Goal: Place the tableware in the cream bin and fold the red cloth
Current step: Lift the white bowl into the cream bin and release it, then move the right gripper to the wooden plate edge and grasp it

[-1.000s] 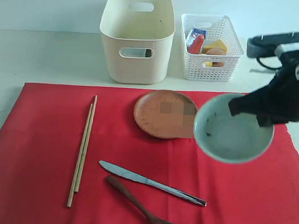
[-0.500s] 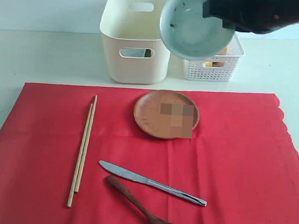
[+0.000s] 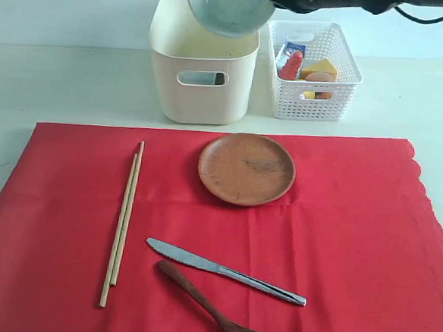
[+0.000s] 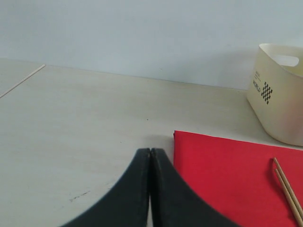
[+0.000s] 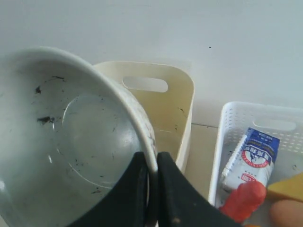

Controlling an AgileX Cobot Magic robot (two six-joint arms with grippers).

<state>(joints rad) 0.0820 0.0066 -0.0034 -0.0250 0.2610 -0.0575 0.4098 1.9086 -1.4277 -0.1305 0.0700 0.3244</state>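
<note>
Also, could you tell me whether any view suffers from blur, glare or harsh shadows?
Exterior view: soft, even light, faint shadow under the plate; the bowl looks slightly blurred and is cropped by the top edge. Right wrist view: the right gripper is a dark, unsharp silhouette near the lens. Left wrist view: the left gripper likewise; no glare.

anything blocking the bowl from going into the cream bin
Nothing visible. The bowl, pinched at its rim by the right gripper, hangs tilted over the cream bin, whose top is open with no lid.
</note>
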